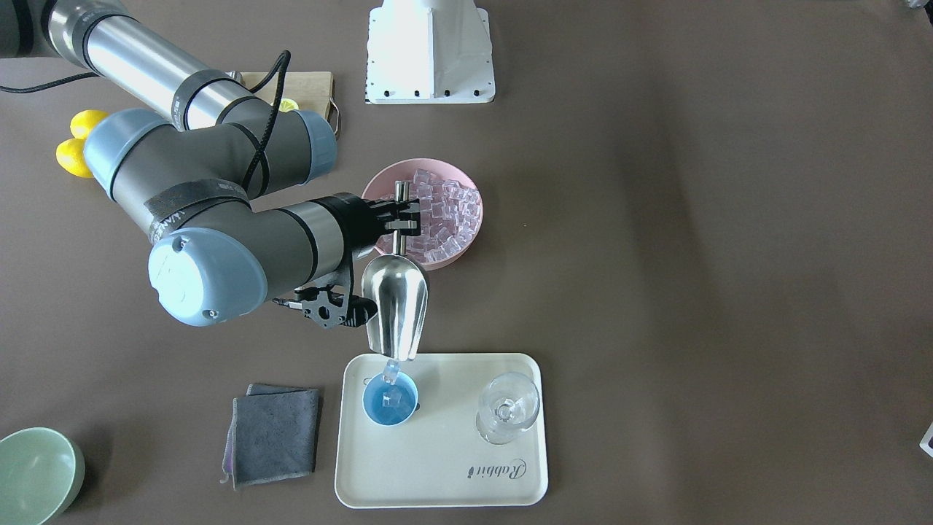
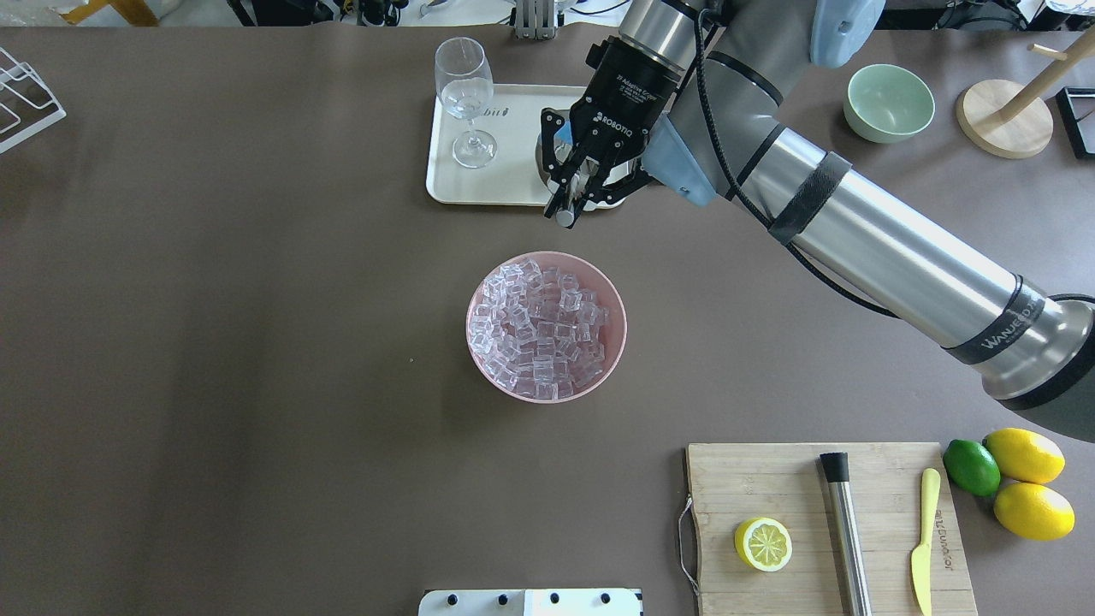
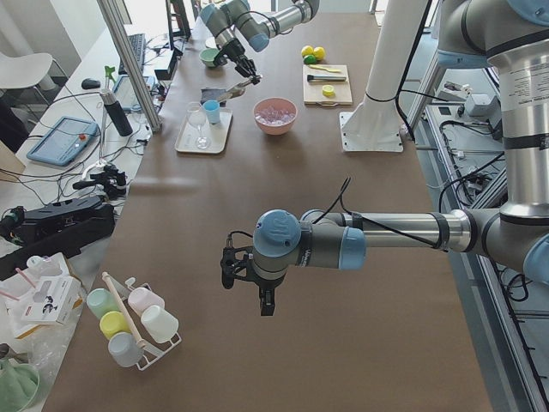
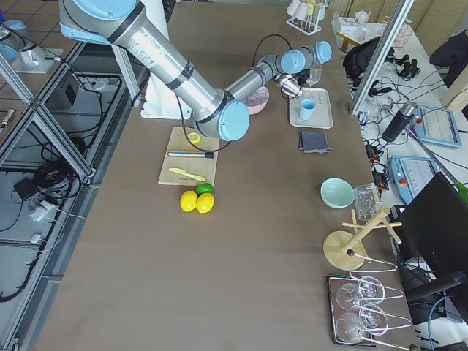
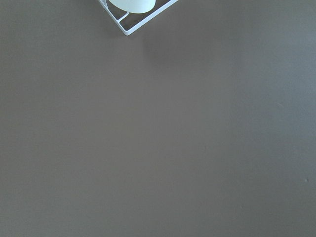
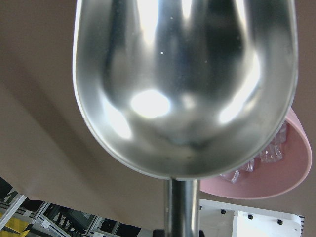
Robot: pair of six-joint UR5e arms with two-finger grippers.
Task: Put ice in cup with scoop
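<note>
My right gripper [image 1: 402, 217] is shut on the thin handle of the steel scoop [image 1: 396, 306]. The scoop is tipped mouth-down above the light-blue cup [image 1: 391, 400]. One ice cube [image 1: 391, 370] hangs at the scoop's lip, just over the cup, and another lies inside the cup. The pink bowl [image 2: 546, 329] holds many ice cubes [image 2: 539, 334]. The right wrist view is filled by the scoop's empty trough [image 6: 182, 84]. In the overhead view the right gripper [image 2: 571, 201] hides most of the cup. My left gripper [image 3: 257, 287] hangs over bare table far away; it is open.
The cup stands on a cream tray [image 1: 452, 474] with a wine glass [image 1: 508, 408]. A grey cloth [image 1: 273, 434] and a pale green bowl [image 1: 33, 474] lie beside the tray. A cutting board [image 2: 881, 590] holds a lemon half, a steel cylinder and a knife.
</note>
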